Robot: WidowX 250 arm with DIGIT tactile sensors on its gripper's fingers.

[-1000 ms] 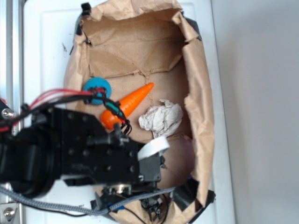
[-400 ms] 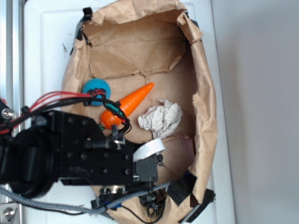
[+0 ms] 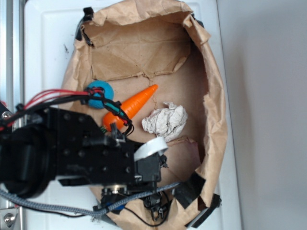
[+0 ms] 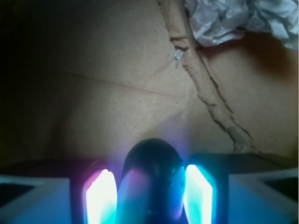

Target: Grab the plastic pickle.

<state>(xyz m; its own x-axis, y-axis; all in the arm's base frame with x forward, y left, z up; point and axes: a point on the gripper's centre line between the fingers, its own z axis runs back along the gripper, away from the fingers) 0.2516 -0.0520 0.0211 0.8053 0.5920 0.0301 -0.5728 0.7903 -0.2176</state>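
wrist view: end effector (image 4: 150, 193) at 6 o'clock of frame, its two glowing pads (image 4: 101, 196) narrow, sitting right against both sides of the plastic pickle (image 4: 150, 170), a dark glossy rounded end poking up between them, so it is clamped on the pickle. brown paper liner (image 4: 117, 93) fills the background, a torn crease runs from 12 down toward 4 o'clock. crumpled white paper (image 4: 233, 18) at 1 o'clock, well apart from the pickle

exterior view: black arm (image 3: 72, 153) covers 7 to 9 o'clock of frame, end effector itself hidden under the wrist body, pickle cannot be seen here. red wires (image 3: 53, 98) and a grey braided cable (image 3: 57, 208) run off the arm toward 9 o'clock. paper-lined bin (image 3: 211, 96) sits on the white counter (image 3: 48, 38). inside it: orange carrot (image 3: 136, 104) lying tilted, tip toward 1 o'clock, its fat end just beside the arm. blue ball (image 3: 100, 92) at 10 o'clock of the carrot, partly behind wires. white paper wad (image 3: 165, 122) at 4 o'clock of the carrot, close but whether touching cannot tell. white tape strip (image 3: 151, 147) on the wrist at 6 o'clock of the wad
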